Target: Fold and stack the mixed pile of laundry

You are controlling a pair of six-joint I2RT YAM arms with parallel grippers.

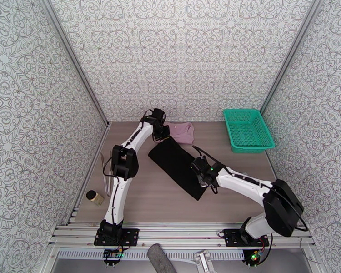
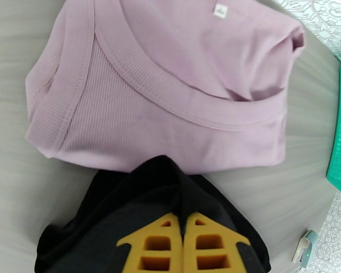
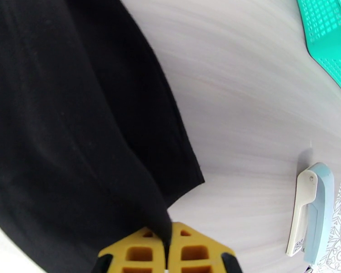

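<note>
Left gripper (image 2: 184, 235) and right gripper (image 3: 167, 247) are pinched closed on black garment (image 3: 70, 133) ends; folding seems in hand. Next: lift both evenly, clear of pink shirt (image 2: 170, 87) just ahead.

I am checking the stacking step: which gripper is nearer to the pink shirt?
Left. The left gripper pinches the far corner of the black garment, right beside the pink shirt; the right gripper pinches its nearer end, well away.

Soft, even light is falling from overhead, casting only faint shadows on the table (image 1: 243, 167); the black garment (image 3: 57, 110) is swallowing nearly all detail; the table's grain is smearing towards the wrist views' edges; the pink shirt (image 2: 147, 119) is showing crisp ribbing.
</note>
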